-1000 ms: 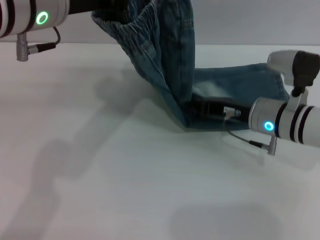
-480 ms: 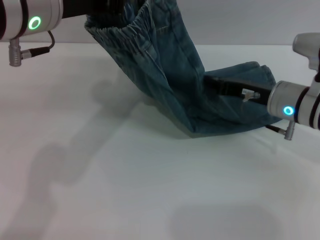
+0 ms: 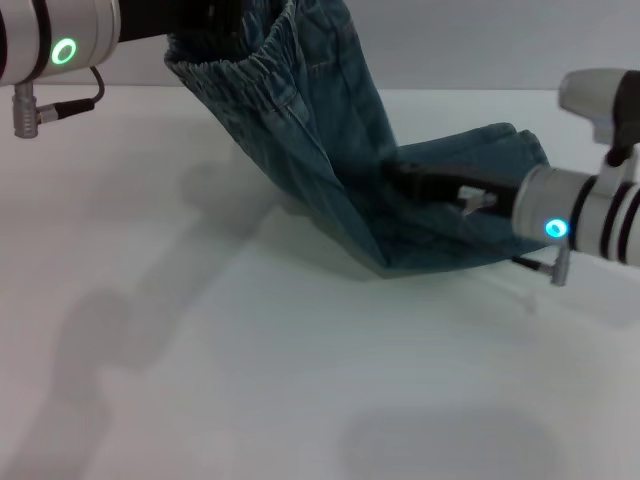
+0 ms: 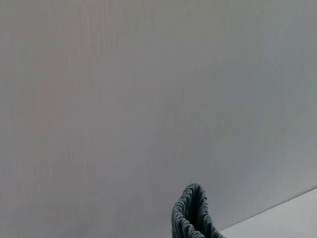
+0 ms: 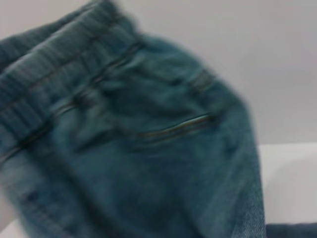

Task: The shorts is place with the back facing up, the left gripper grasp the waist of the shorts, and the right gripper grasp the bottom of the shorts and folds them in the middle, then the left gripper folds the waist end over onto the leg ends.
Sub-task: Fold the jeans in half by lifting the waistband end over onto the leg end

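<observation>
The blue denim shorts [image 3: 340, 170] hang from their ruffled waist [image 3: 240, 75], which my left gripper [image 3: 205, 18] holds raised at the back left, shut on it. From there the denim slopes down to a fold resting on the table [image 3: 385, 262]. The leg ends [image 3: 515, 150] lie flat on the table at the right. My right gripper [image 3: 400, 178] pokes into the denim near that fold, its tip buried among the cloth. In the left wrist view only a bit of the waist [image 4: 190, 215] shows. The shorts [image 5: 148, 148] fill the right wrist view with waistband and pocket seam.
The white table [image 3: 200, 350] stretches wide in front and to the left of the shorts. A grey wall [image 3: 500, 40] stands behind it. The right arm with its blue ring [image 3: 553, 228] hovers low over the table's right side.
The left arm has carried the raised waist slightly left. The right gripper left the low fold, drew back to the right, then pushed left into the denim again, a little higher.
</observation>
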You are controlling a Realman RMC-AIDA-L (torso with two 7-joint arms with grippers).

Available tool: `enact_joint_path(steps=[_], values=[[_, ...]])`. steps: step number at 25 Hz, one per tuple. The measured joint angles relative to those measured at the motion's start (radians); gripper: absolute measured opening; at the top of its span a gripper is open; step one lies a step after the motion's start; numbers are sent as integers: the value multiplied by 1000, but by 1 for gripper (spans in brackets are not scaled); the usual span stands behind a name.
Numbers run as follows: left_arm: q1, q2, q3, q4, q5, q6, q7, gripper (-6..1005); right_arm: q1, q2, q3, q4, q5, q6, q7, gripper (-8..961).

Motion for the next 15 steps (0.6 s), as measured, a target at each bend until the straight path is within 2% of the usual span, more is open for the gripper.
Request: enact_joint_path(steps=[6, 15], values=[[1, -2, 1, 5, 0, 4, 0, 49, -7, 4, -127, -9, 82, 1, 7, 0], [2, -2, 1, 13, 0, 9, 0, 49, -51, 0, -124, -25, 85, -11, 18, 1]])
